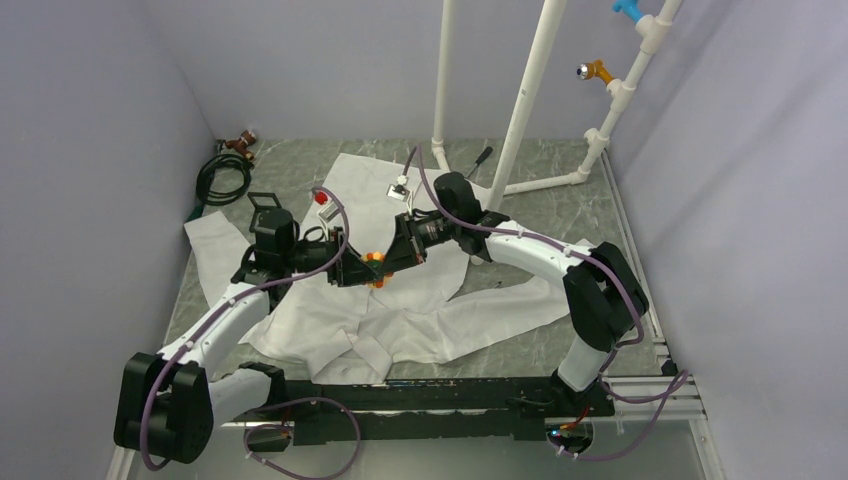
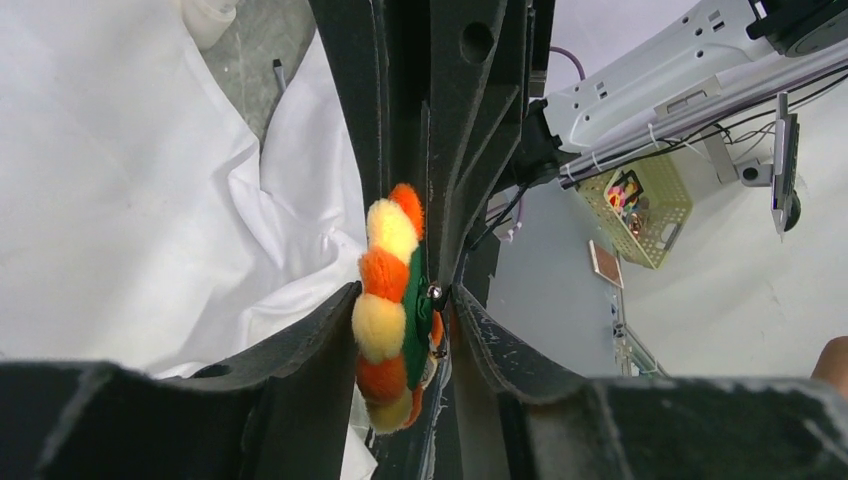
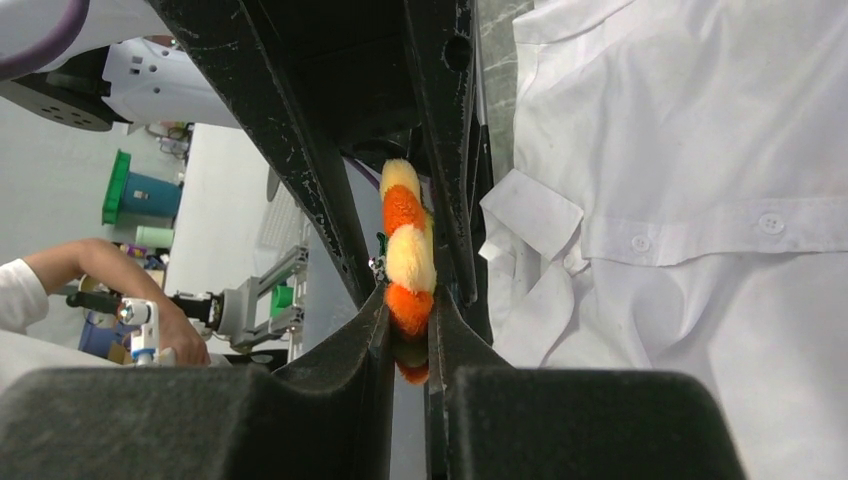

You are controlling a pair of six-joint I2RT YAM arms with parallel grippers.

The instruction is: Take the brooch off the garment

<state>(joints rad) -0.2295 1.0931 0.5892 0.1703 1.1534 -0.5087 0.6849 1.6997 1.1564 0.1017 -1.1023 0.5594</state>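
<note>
The brooch (image 1: 375,262), a fuzzy flower of orange and yellow petals on a green back, hangs edge-on between both grippers above the garment (image 1: 330,320). My right gripper (image 3: 410,298) is shut on a lower orange petal of the brooch (image 3: 408,260). My left gripper (image 2: 405,295) comes from the opposite side. One of its fingers lies against the petals of the brooch (image 2: 385,310) and the other against the metal pin on the back. The white shirt (image 2: 120,200) lies spread below and behind. I cannot tell whether the pin still catches fabric.
A white pipe rack (image 1: 520,110) stands at the back right and carries an orange hook (image 1: 598,70). A coiled black cable (image 1: 225,178) lies at the back left. A small red object (image 1: 321,198) and a white tag (image 1: 398,190) are fixed to my grippers, above the shirt.
</note>
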